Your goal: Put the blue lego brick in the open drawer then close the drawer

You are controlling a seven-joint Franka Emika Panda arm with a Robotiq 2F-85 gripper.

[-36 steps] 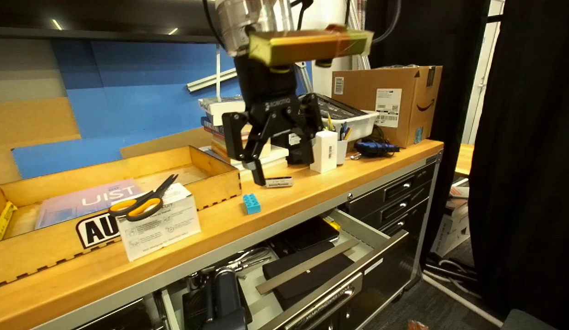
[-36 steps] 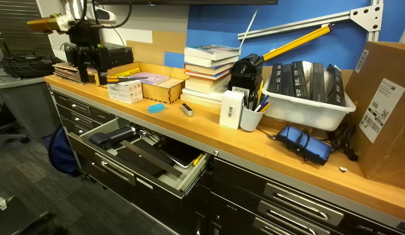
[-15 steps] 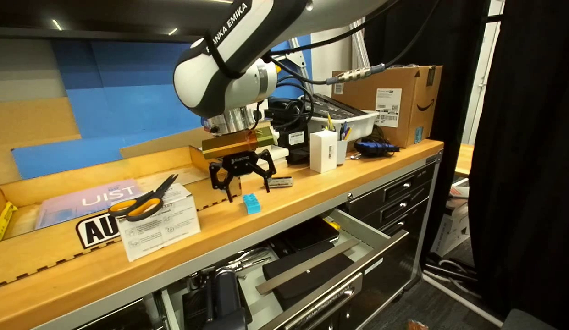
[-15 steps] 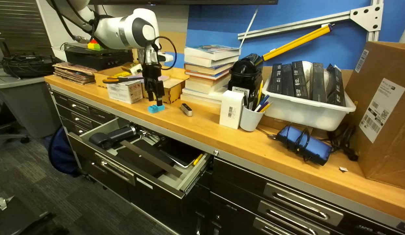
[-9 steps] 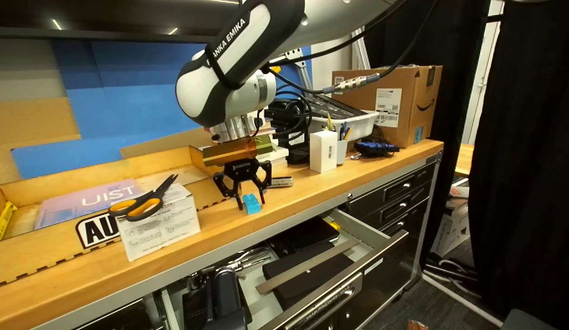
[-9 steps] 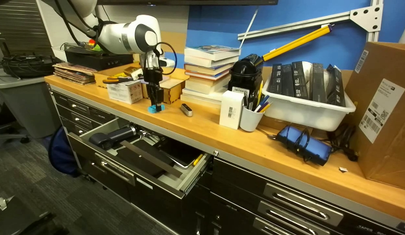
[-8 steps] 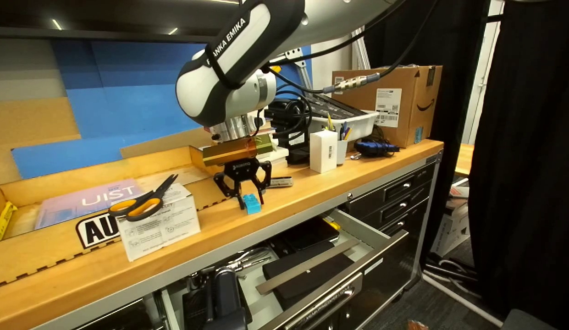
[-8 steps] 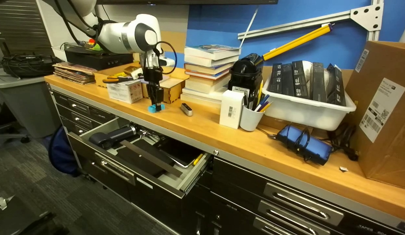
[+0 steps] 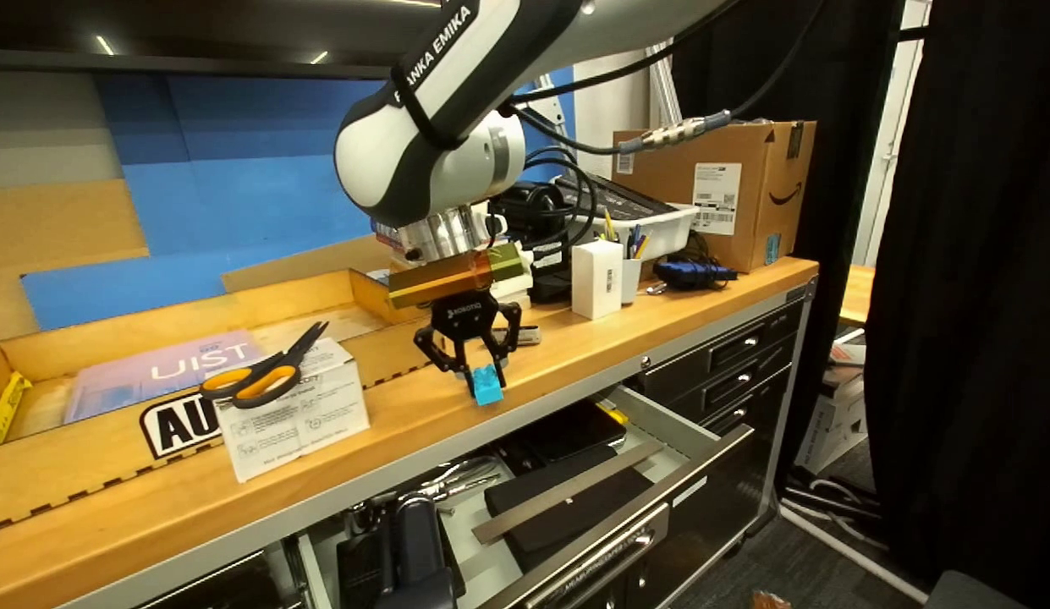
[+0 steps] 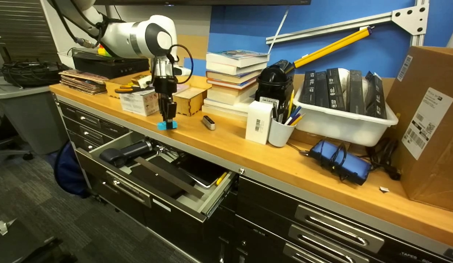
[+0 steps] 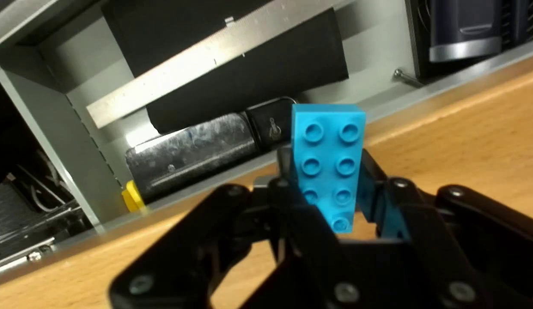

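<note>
My gripper (image 9: 486, 389) is shut on the blue lego brick (image 11: 328, 159), with a finger pressed to each long side. The brick's studs face the camera in the wrist view, and its near end is partly covered by a finger link. In both exterior views it hangs low at the worktop near the front edge; I cannot tell whether it still touches the wood. Just below and in front stands the open drawer (image 10: 186, 214), pulled well out. Inside lie a metal ruler (image 11: 197, 64), black flat cases and a dark handled tool (image 10: 127, 153).
Behind the gripper lies a small grey device (image 10: 208, 122) on the wooden worktop (image 10: 226, 146). Scissors (image 9: 266, 376) rest on a white box (image 9: 300, 419) beside a shallow wooden tray (image 9: 93, 465). A book stack (image 10: 230, 87) and an upright white box (image 10: 258, 122) stand further along.
The gripper has come down over the brick and its fingers have closed on it. Since then, brick and gripper have shifted together toward the worktop's front edge. The drawer has not moved.
</note>
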